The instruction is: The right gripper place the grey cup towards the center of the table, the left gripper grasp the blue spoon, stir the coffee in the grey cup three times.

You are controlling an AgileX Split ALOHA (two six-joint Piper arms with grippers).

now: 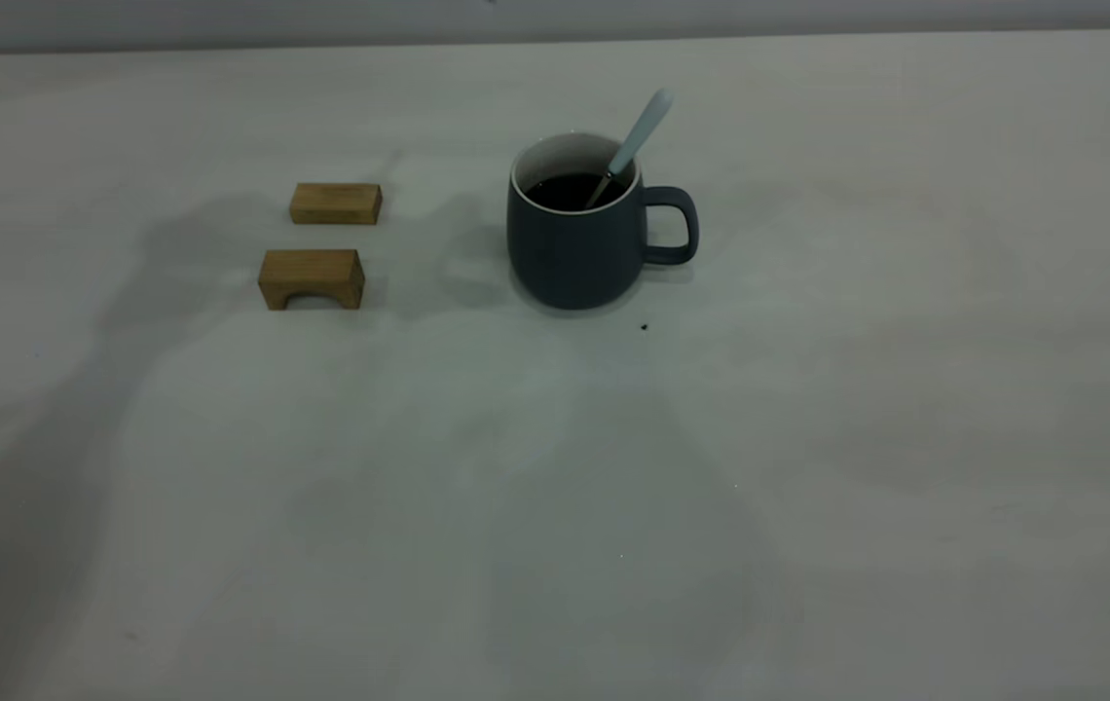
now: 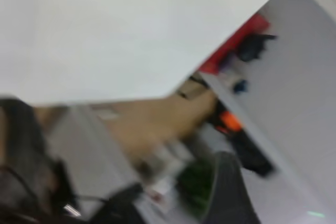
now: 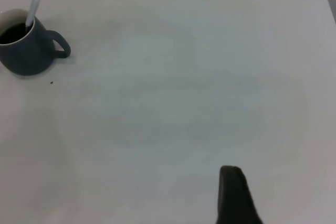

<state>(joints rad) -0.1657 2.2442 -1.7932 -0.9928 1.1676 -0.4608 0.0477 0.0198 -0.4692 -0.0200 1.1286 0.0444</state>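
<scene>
Near edge of table [image 1: 555, 545]: bare pale surface crossed by soft shadows; neither arm appears in the exterior view.
Right gripper [image 3: 236, 195]: only one dark finger shows in the right wrist view, hovering over bare table well apart from the cup; I cannot tell how far it is open, and it holds nothing visible.
Left gripper: not identifiable in the left wrist view, which faces off the table edge toward blurred clutter.
Dark speck [image 1: 644, 327]: just in front of the cup.
Grey cup [image 1: 574, 243]: upright near the table's middle, toward the far edge, handle pointing right.
Coffee [image 1: 570, 191]: dark, flat inside.
Blue spoon [image 1: 635, 143]: bowl in the coffee, handle leaning on the rim.
Wooden blocks [image 1: 314, 278]: two, left of the cup.
Progress: cup placed, spoon in; stirring likely finished, though unconfirmed.
</scene>
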